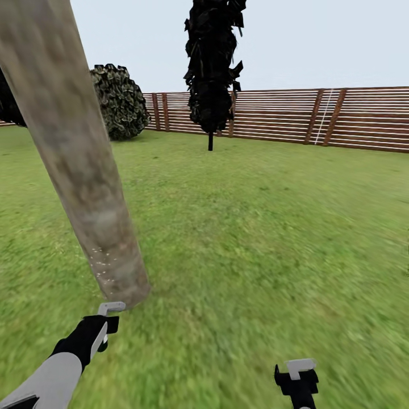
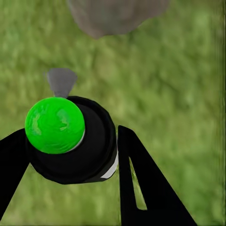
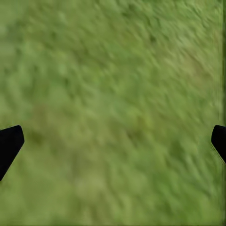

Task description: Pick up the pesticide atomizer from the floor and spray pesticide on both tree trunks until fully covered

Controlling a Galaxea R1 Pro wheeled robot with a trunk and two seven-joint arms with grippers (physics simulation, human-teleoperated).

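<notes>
1. Atomizer (image 2: 70, 141) sits pinched between the left gripper's (image 2: 70, 183) two black fingers (image 2: 146, 188) — a dark round body with a bright green ball on it (as the left wrist view has it) and a grey nozzle pointing toward the trunk's foot.
2. From the head view the left gripper (image 1: 105, 324) hangs low over the grass, just short of the trunk base, a pale grey piece showing at its tip.
3. Right gripper (image 1: 298, 378) hovers over bare grass, well apart from the left; its fingertips (image 3: 9, 143) stand wide apart with nothing between them.
4. Trunk (image 1: 74, 153) rises from the lawn (image 1: 255, 227) right in front of the left gripper, leaning across the head view — mottled grey-brown.
5. Pesticide (image 1: 102, 264) shows as fine whitish specks on the trunk's lowest part.
6. Farther off stand a narrow near-black tree (image 1: 213, 68) and a round shrub (image 1: 119, 102).
7. Behind them runs a brown slatted fence (image 1: 341, 119).
</notes>
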